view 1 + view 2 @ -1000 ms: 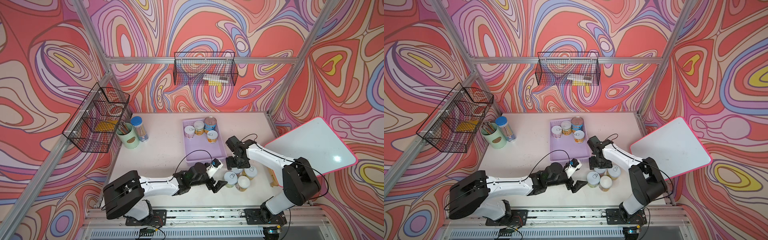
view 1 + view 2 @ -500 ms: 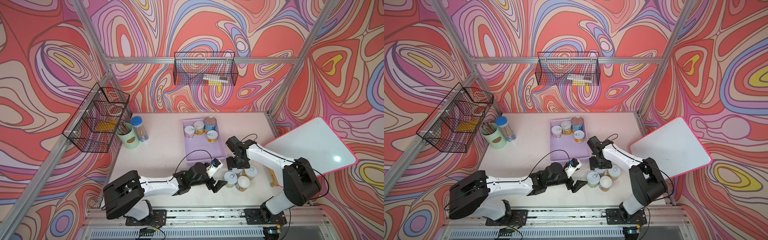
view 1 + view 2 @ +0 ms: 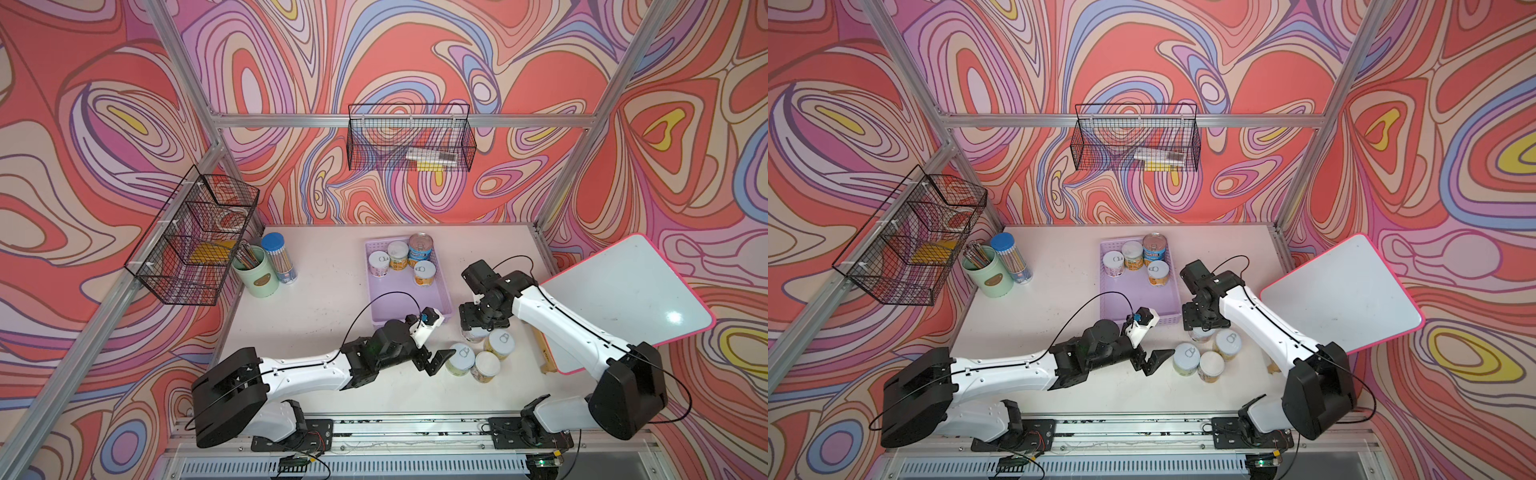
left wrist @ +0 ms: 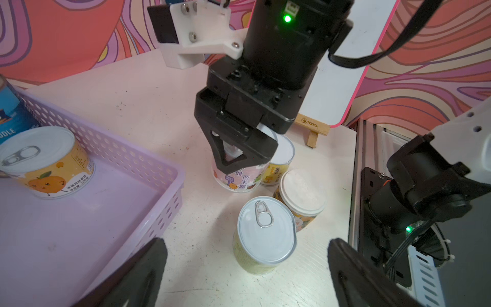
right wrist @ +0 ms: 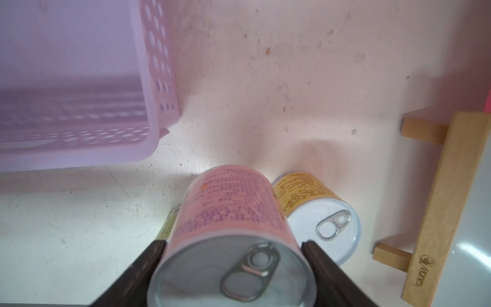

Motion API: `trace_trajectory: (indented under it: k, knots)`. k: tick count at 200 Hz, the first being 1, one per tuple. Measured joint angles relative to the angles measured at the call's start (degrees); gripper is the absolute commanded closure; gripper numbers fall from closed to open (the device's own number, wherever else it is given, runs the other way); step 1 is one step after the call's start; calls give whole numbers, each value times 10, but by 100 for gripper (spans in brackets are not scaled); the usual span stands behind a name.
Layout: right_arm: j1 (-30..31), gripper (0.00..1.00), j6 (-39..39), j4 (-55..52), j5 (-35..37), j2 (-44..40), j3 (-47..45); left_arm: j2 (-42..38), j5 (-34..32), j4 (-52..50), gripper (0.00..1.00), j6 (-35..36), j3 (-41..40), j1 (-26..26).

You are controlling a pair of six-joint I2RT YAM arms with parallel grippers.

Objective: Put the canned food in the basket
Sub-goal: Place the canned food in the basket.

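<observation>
The lilac basket (image 3: 405, 299) (image 3: 1138, 301) lies mid-table, with several cans (image 3: 424, 273) at its far end. Just past its near right corner, my right gripper (image 3: 478, 322) (image 5: 232, 247) points down, shut on a pastel pink can (image 5: 228, 207) (image 4: 239, 180) that it has lifted a little off the table. Three more cans cluster beside it: a green-labelled one (image 3: 460, 359) (image 4: 265, 231), a yellow one (image 3: 500, 343) (image 5: 324, 228) and a plain-topped one (image 3: 487, 365). My left gripper (image 3: 436, 362) (image 4: 247, 247) is open, with the green-labelled can just ahead of its fingertips.
A pink-edged whiteboard on a wooden easel (image 3: 623, 299) leans at the right, close to the cans. A mint pen cup (image 3: 255, 272) and a blue-lidded pencil jar (image 3: 278, 257) stand at the far left. Black wire baskets (image 3: 195, 237) (image 3: 409, 137) hang on the walls.
The right gripper's jaws have narrowed onto the pink can. Both arms have moved up, the right one more than the left, and the left gripper is as open as before.
</observation>
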Motion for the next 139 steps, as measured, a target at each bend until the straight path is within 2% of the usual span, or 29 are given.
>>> trace_trajectory:
  k: [66,139]
  knots:
    - [0,38,-8,-37,6,-10,24,-15,19,-19,1,21,18,31]
    - [1,40,-21,-42,10,10,111,-82,47,-28,1,16,-9,121]
